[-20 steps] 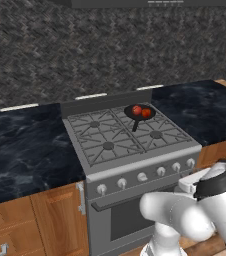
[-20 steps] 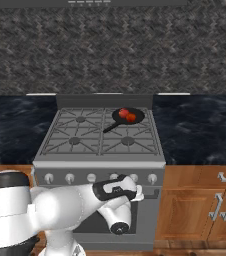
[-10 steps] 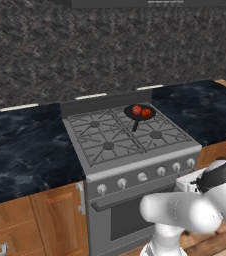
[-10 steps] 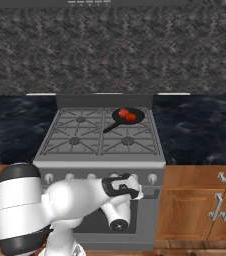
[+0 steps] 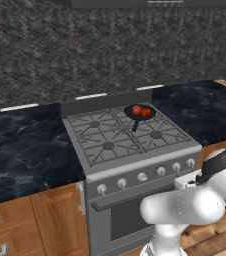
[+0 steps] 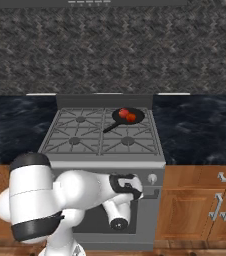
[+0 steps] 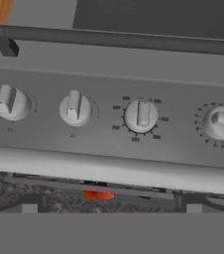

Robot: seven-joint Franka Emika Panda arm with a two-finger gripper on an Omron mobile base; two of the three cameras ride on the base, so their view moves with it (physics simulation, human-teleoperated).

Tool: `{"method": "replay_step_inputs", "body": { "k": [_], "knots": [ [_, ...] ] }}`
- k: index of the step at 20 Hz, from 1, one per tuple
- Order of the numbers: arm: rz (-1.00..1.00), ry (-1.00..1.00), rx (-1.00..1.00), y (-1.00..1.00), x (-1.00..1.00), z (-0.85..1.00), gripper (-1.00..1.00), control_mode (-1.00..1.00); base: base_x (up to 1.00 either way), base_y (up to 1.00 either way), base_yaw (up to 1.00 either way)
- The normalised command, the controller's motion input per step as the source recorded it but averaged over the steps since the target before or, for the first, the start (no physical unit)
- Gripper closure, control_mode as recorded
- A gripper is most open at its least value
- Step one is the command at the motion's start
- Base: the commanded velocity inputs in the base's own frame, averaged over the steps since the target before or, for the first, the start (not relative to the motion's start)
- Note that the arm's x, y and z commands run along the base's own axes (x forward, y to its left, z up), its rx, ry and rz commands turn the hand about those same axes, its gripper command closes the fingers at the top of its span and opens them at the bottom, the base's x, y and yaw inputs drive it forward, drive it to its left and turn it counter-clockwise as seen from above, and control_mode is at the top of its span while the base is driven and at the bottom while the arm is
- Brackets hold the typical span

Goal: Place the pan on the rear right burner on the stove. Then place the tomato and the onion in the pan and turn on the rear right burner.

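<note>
Pan sits on the rear right burner of the stove, tomato and onion inside. My fingers spread wide, empty, facing the knobs. Knob likely stiff, smooth; pinch its raised ridge.

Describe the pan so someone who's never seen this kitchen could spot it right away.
Find the grey stove set between the dark marble counters. On its back right burner sits the pan, a small round black skillet with a thin handle pointing forward and left. It is the only cookware on the grates, and it holds two small red balls.
</note>
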Motion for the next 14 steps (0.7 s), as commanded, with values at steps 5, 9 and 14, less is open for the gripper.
{"method": "replay_step_inputs", "body": {
  "k": [5,9,14],
  "knots": [
    [0.0,0.0,0.0,-0.13,0.11,-0.06,-1.0,-1.0,0.0,0.0,0.0],
    [0.0,0.0,0.0,-0.07,0.12,-0.07,-1.0,-1.0,0.0,0.0,0.0],
    [0.0,0.0,0.0,-0.01,0.15,-0.14,-1.0,-1.0,0.0,0.0,0.0]
  ]
}}
